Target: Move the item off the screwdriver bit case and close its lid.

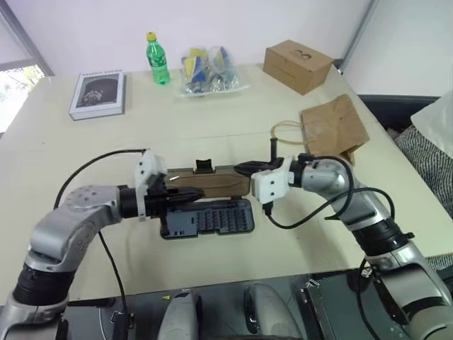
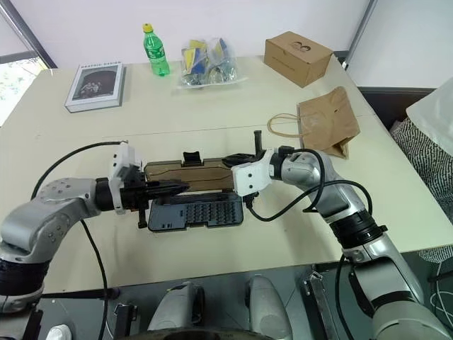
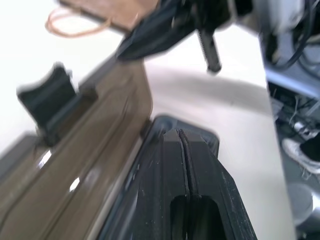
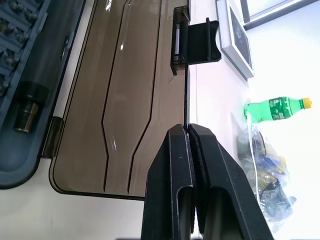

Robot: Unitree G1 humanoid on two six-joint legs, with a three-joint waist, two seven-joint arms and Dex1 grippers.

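The screwdriver bit case lies open at the middle of the table, its blue-grey tray (image 1: pixel 219 218) flat with rows of bits. The smoky brown lid (image 1: pixel 212 183) is raised off the table along the tray's far side, black latch tab (image 1: pixel 204 165) uppermost. My left gripper (image 2: pixel 182 187) is shut and empty, pointing right along the lid's near face above the tray. My right gripper (image 1: pixel 239 168) is shut too, its tips against the lid's upper edge at the right end. The item, a brown paper bag (image 1: pixel 333 127), lies on the table to the right, apart from the case.
A grey-covered book (image 1: pixel 99 92) lies at the far left. A green bottle (image 1: pixel 157 59) and a clear bag of packets (image 1: pixel 209 71) stand at the back, and a cardboard box (image 1: pixel 297 65) at the far right corner.
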